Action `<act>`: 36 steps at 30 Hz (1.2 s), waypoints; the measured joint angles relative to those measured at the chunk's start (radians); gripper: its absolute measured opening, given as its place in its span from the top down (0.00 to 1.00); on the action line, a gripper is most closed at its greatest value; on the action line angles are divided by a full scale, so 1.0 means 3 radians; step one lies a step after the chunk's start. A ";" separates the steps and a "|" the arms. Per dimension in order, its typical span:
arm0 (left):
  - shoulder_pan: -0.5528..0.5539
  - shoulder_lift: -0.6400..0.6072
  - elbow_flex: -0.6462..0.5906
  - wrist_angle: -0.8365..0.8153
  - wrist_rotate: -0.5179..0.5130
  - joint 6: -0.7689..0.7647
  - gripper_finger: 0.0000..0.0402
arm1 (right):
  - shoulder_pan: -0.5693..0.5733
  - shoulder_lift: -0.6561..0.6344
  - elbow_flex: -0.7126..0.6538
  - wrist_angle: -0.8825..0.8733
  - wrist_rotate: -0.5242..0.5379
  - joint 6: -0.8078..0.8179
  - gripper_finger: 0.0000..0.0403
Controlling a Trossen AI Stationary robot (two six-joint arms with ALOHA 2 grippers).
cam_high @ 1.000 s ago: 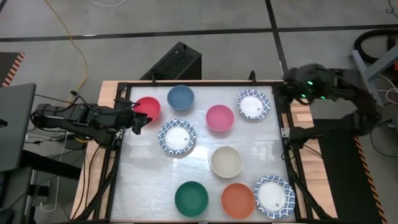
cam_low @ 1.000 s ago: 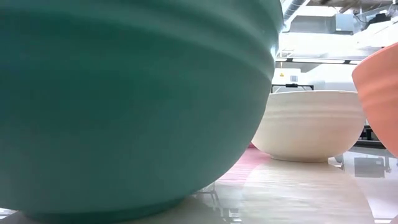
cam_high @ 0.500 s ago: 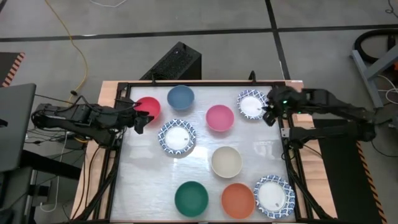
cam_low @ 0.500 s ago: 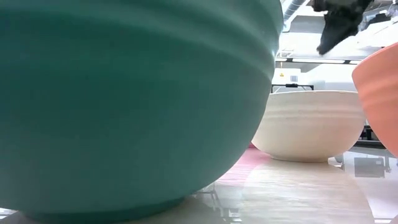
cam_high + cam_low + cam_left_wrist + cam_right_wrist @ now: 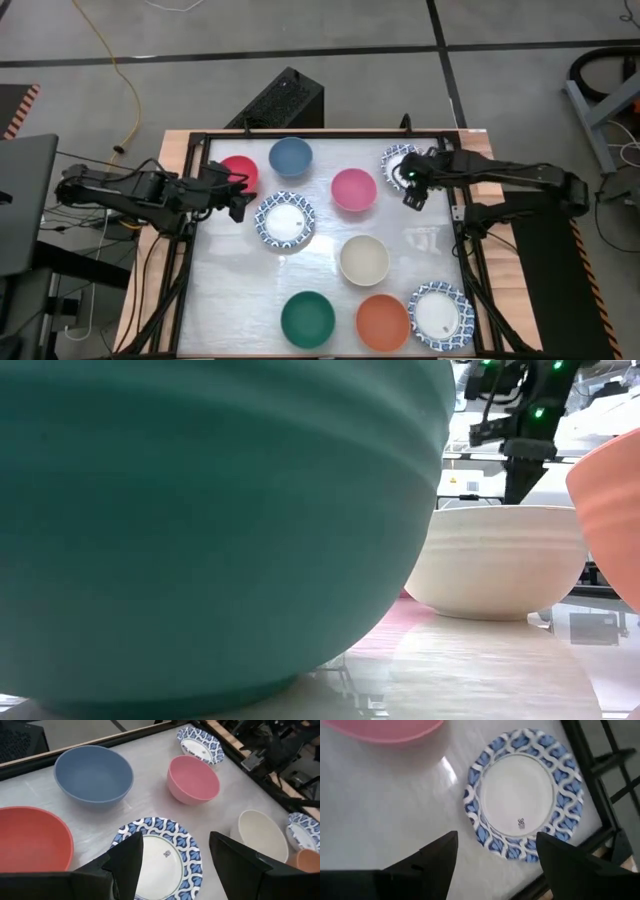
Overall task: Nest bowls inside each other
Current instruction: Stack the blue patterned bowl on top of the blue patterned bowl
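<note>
Nine bowls stand apart on the white table. Along the far side are red [image 5: 238,170], blue [image 5: 290,156], pink [image 5: 353,189] and a blue-patterned white bowl [image 5: 400,160]. Another patterned bowl [image 5: 284,220] and a cream bowl [image 5: 363,259] stand mid-table. Green [image 5: 307,318], orange [image 5: 382,321] and a third patterned bowl [image 5: 440,314] line the near side. My left gripper [image 5: 172,865] is open, above the left rim of the mid-table patterned bowl [image 5: 160,857]. My right gripper [image 5: 497,855] is open over the table beside the near rim of the far-right patterned bowl [image 5: 522,795].
A black frame [image 5: 462,215] borders the table on all sides. In the low view the green bowl [image 5: 200,510] fills the left, and the cream bowl [image 5: 505,560] and orange bowl [image 5: 610,500] stand behind it. The right gripper [image 5: 520,465] hangs beyond the cream bowl.
My right gripper has come down from high over the table's far right corner and moved left, and is now well above the table beside the far-right patterned bowl. My left gripper has moved a little toward the table's right, from beside the red bowl toward the mid-table patterned bowl.
</note>
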 joint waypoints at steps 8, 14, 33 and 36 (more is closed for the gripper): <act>-0.0001 0.0013 0.0000 -0.0005 -0.0002 0.0024 0.46 | -0.0003 0.0482 -0.0002 0.0207 -0.0002 -0.0253 0.28; -0.0001 0.0013 0.0000 -0.0011 -0.0003 0.0025 0.46 | -0.0004 0.0869 -0.0002 0.0293 -0.0002 -0.0340 0.28; -0.0001 0.0013 0.0000 -0.0036 0.0029 0.0026 0.46 | -0.0494 0.1486 -0.0002 0.0737 -0.0157 -0.0584 0.28; -0.0001 0.0013 0.0000 -0.0036 0.0031 0.0022 0.46 | -0.0552 0.1488 -0.0002 0.0801 -0.0319 -0.0591 0.28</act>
